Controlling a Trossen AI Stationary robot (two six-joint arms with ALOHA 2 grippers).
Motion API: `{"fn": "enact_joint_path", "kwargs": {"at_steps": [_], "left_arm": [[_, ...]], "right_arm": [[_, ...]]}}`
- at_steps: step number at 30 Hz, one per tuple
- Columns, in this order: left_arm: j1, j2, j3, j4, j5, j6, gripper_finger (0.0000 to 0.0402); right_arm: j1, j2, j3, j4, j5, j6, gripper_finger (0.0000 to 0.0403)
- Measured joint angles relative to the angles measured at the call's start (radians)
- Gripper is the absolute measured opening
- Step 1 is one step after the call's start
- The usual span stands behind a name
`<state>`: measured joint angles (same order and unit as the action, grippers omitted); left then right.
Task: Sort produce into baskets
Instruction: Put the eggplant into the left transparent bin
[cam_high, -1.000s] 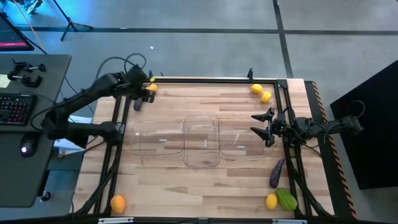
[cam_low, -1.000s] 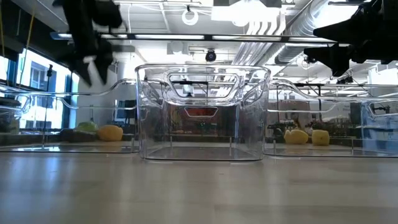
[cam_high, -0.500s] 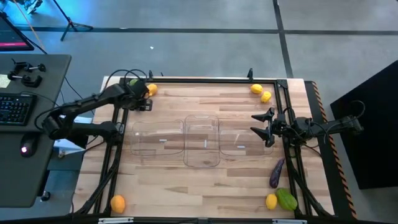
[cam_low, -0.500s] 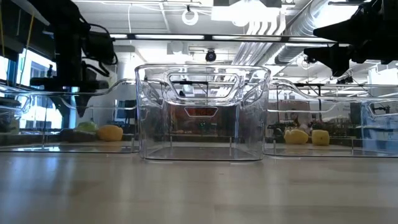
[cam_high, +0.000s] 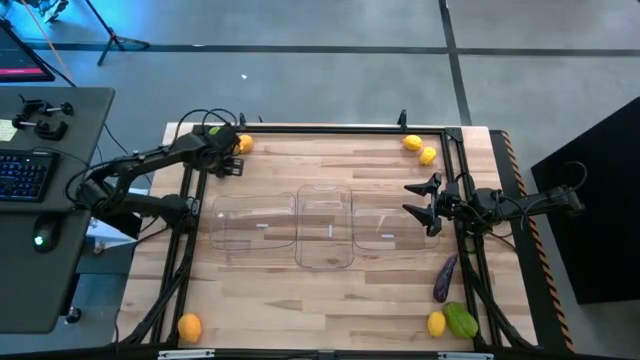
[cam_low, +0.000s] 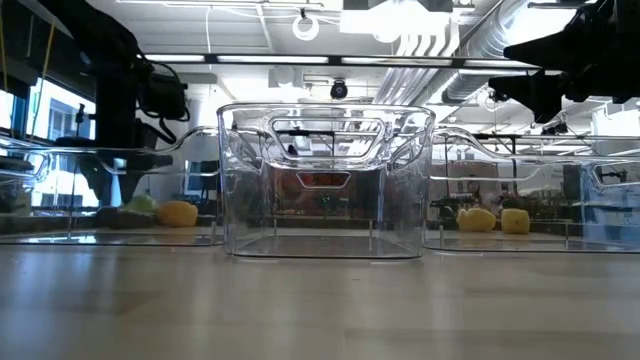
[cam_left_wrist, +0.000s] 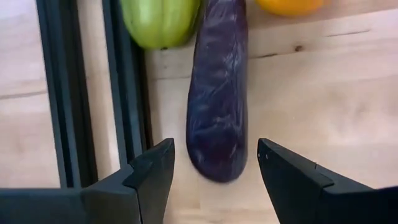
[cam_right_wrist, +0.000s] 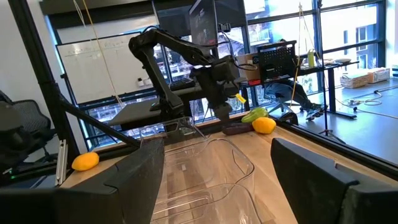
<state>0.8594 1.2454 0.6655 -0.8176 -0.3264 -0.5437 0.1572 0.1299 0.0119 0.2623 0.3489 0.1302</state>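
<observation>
A dark purple eggplant (cam_left_wrist: 217, 106) lies on the table in the far left corner, beside a green lumpy piece (cam_left_wrist: 160, 22) and an orange fruit (cam_left_wrist: 289, 6). My left gripper (cam_left_wrist: 214, 155) is open and low over the eggplant's near end, one finger on each side, apart from it; it also shows in the high view (cam_high: 226, 163). My right gripper (cam_high: 420, 205) is open and empty, held above the right clear bin (cam_high: 385, 228). The middle bin (cam_high: 325, 228) and left bin (cam_high: 250, 225) stand beside it, with nothing in them.
Two lemons (cam_high: 420, 148) lie at the far right. A second eggplant (cam_high: 444, 278), a lemon (cam_high: 436, 323) and a green piece (cam_high: 461, 320) lie at the near right. An orange fruit (cam_high: 189, 326) lies at the near left. A black frame rail (cam_left_wrist: 127, 93) runs close beside the left gripper.
My left gripper has gone down from well above the table to the eggplant in the far left corner, its fingers now on either side of the eggplant's near end. The right arm and the produce have kept still.
</observation>
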Motion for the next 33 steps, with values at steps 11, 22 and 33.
{"fn": "enact_joint_path", "kwargs": {"at_steps": [11, 22, 33], "left_arm": [[0.045, 0.076, 0.001, 0.078, 0.001, 0.024, 0.0218], [0.059, 0.206, 0.001, 0.114, 0.055, 0.025, 0.0218], [0.058, 0.114, 0.001, 0.038, 0.072, 0.051, 0.0121]], "right_arm": [[0.000, 0.000, 0.000, 0.000, 0.000, 0.000, 0.0284], [0.000, 0.000, 0.000, -0.003, 0.000, 0.000, 0.0284], [0.000, 0.000, 0.000, -0.004, 0.000, 0.000, 0.0284]]}}
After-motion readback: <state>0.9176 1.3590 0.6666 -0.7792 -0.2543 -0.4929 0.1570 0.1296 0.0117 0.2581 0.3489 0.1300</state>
